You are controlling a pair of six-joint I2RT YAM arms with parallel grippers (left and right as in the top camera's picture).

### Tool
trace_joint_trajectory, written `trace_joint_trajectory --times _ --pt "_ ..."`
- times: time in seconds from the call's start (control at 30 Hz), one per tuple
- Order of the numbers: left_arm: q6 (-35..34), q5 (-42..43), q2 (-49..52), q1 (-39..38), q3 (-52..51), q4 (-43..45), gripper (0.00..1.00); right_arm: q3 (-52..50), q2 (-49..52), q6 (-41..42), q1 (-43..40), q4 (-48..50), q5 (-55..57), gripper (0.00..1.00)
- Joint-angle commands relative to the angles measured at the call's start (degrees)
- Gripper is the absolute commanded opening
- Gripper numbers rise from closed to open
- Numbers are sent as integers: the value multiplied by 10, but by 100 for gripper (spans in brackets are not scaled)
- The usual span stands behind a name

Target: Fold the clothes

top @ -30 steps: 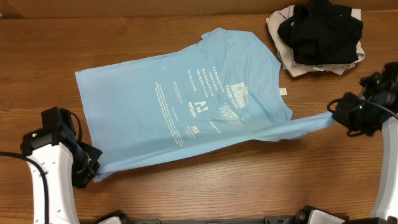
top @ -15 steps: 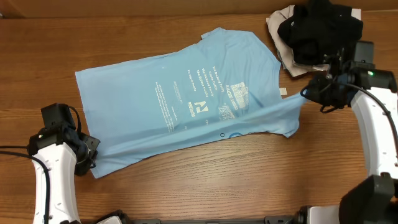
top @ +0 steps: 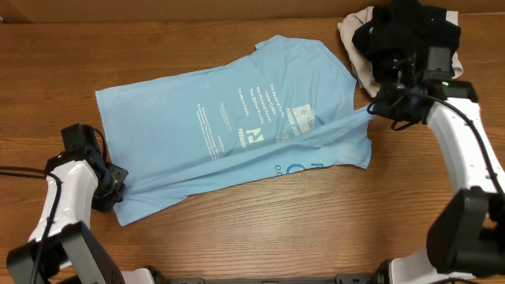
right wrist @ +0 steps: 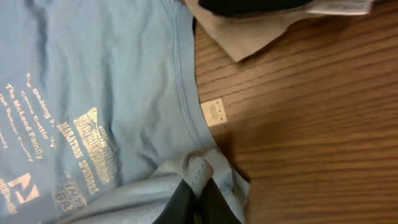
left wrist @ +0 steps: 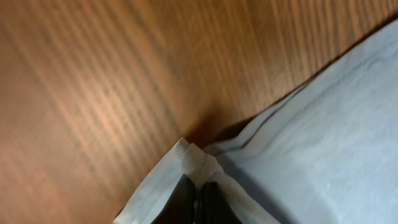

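Wood-grain table (top: 276, 237) fills the overhead view, and spread across its middle lies the sky-blue shirt (top: 181, 118), pale lettering facing up. Its near edge is turned over. A long band of blue runs slantwise from low on the left to high on the right, held up above the shirt's lower part and covering some of the print.

Up in the far right corner sits a black garment (top: 406, 39), heaped on a beige garment (top: 355, 24), close by the shirt's right end. The right wrist view shows bare wood between the beige cloth and the shirt's hem there.

Now the arms, one at each end of that band. The left gripper (top: 114, 192) is at the shirt's lower left corner. From the left wrist camera its dark fingers (left wrist: 186, 194) are clenched tight on a bunched corner of blue hem, with table showing just beyond. The right gripper (top: 377, 109) sits at the shirt's right end, just below the pile. It too is clamped on the shirt, a puckered fold of fabric pinched right at its tips, over the shirt's right hem.

Beside that pinch, a small white label (right wrist: 214, 112) lies on the wood against the hem.
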Motion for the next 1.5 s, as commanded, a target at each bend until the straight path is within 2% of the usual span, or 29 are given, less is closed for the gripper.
trace_joint_trajectory --times 0.0,0.23,0.33,0.47,0.63,0.73,0.83,1.47 --pt "-8 -20 23 -1 -3 30 4 1 27 -2 5 16 2 4" --pt "-8 -15 40 -1 -3 94 4 1 41 -2 5 49 2 4" --pt "23 37 39 -2 23 94 4 1 41 -2 5 58 2 4" --pt "67 60 39 -2 83 11 4 1 41 -2 5 55 2 4" --pt "75 7 39 -2 177 -135 4 1 41 -2 5 53 2 4" --pt "99 -9 39 -2 207 -162 4 1 41 -2 5 52 2 4" --pt "117 -9 40 -2 207 -155 4 1 41 -2 5 54 2 4" --pt "116 -10 128 -5 183 -39 4 1 41 -20 5 97 -8 4"
